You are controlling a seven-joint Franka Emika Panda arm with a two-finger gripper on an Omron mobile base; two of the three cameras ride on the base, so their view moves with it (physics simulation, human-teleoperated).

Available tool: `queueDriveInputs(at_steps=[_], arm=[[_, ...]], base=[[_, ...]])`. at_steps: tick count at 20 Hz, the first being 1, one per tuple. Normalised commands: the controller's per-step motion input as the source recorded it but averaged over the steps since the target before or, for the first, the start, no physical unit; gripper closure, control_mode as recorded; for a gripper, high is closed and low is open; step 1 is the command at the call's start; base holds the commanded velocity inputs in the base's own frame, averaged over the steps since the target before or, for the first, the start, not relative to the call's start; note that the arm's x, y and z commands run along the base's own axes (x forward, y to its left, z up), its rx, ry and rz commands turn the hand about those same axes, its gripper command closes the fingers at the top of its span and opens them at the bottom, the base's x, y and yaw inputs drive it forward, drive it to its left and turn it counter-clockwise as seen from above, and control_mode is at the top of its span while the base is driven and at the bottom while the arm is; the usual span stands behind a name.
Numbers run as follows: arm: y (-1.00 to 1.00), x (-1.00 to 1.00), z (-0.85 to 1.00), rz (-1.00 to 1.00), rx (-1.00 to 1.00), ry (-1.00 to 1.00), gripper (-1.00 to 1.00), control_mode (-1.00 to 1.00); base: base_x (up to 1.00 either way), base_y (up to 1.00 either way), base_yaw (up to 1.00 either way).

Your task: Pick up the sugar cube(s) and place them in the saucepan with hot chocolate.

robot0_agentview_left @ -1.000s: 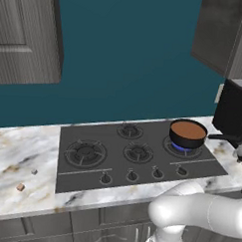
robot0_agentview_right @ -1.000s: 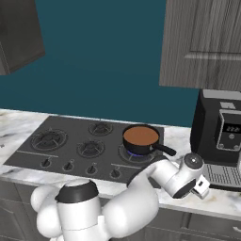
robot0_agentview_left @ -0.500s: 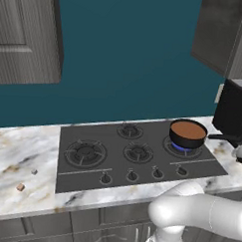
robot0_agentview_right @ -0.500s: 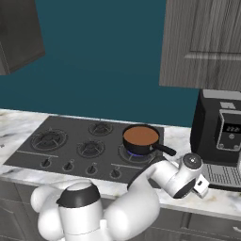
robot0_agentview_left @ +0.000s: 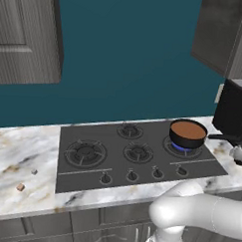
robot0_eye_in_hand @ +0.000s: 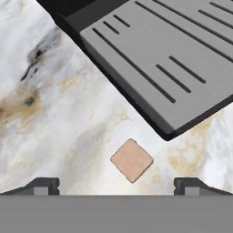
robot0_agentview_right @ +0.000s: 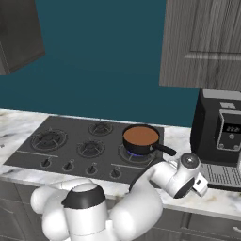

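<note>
- Change over the last second is next to none: the base views match the earlier ones, so the base has not driven, and the hand has barely shifted from its low spot at the right end of the counter point(robot0_agentview_right: 19, 124).
- Gripper point(robot0_eye_in_hand: 116, 185) stands fully open, tips wide apart, holding nothing, looking down at the marble beside the grey tray point(robot0_eye_in_hand: 159, 59) of the coffee machine point(robot0_agentview_right: 221, 136).
- A small tan square point(robot0_eye_in_hand: 131, 159) lies flat on the marble between the tips, just off the tray's corner; whether it is a sugar cube I cannot tell.
- Two cubes lie on the counter left of the stove point(robot0_agentview_left: 146, 169): pale cube point(robot0_agentview_left: 34, 172) and brown cube point(robot0_agentview_left: 20, 187), near each other, well apart from the hand.
- Saucepan point(robot0_agentview_left: 188, 134) sits on the right burner, flame lit, full of brown liquid, handle pointing towards the coffee machine.
- Meaning for the task: nothing is picked yet and nothing has gone into the pan. If the square is a cube, the hand looks lined up to descend on it; the two on the left would need a long swing or a drive.
</note>
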Motion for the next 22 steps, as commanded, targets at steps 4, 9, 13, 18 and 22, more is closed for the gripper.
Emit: queueDriveInputs(at_steps=[4,9,13,18,22], arm=[[-0.01,0.0,-0.02,-0.03,-0.01,0.0,-1.0,-1.0],[-0.12,0.0,0.0,-0.05,0.0,0.0,-1.0,-1.0],[-0.16,0.13,0.0,-0.04,0.0,0.0,-1.0,-1.0],[-0.05,0.07,-0.06,-0.03,0.0,0.0,-1.0,-1.0],[-0.03,0.01,-0.22,-0.03,0.0,0.01,-1.0,-1.0]], base=[[0.0,0.0,0.0],[0.0,0.0,0.0],[0.0,0.0,0.0],[0.0,0.0,0.0],[0.0,0.0,0.0]])
